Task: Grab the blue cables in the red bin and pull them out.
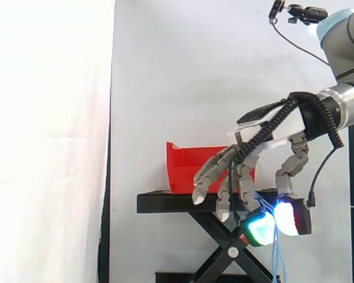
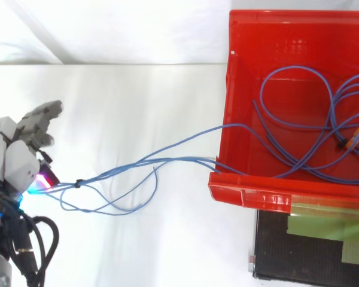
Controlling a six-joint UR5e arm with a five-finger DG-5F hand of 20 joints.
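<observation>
fingers [image 1: 289, 217] of the hand [image 2: 15, 161] clamp the blue cables [image 2: 167, 156], far from the red bin [image 2: 245, 197], so strands drag over its rim. some loops lie inside.

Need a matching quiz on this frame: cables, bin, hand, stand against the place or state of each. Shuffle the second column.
1. cables
2. bin
3. hand
4. stand

A. red, sits on the stand
B. outside the bin, pinching the cables
C. blue, run from the bin over its rim to the hand
D. black, under the bin

Pairs: 1-C, 2-A, 3-B, 4-D
</observation>
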